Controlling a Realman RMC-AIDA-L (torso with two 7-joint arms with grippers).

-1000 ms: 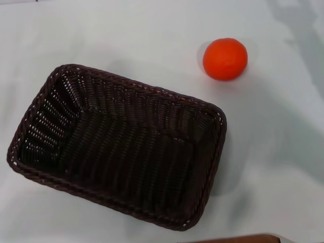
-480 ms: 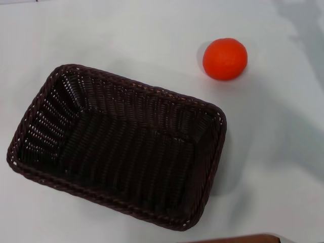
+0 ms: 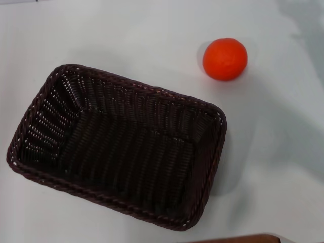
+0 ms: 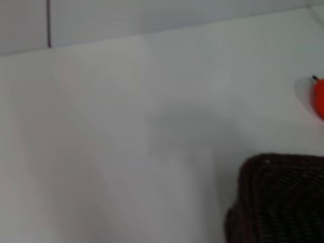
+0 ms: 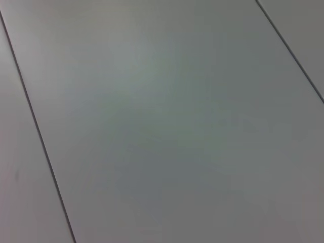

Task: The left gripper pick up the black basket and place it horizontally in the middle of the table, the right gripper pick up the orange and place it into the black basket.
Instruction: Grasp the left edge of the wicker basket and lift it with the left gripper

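The black basket [image 3: 119, 147], a large dark woven wicker rectangle, lies on the white table [image 3: 126, 35] in the head view, left of centre, slightly skewed and empty. One corner of it shows in the left wrist view [image 4: 278, 197]. The orange [image 3: 225, 58] rests on the table beyond the basket's far right corner, apart from it; its edge shows in the left wrist view [image 4: 319, 98]. Neither gripper shows in any view.
A brown edge [image 3: 238, 239] shows at the bottom of the head view. The right wrist view shows only a plain grey-white surface with thin dark seams [image 5: 35, 131]. A faint shadow lies on the table at the upper right [image 3: 304, 20].
The basket and the orange have not moved. The faint shadow at the upper right of the table has shifted slightly.
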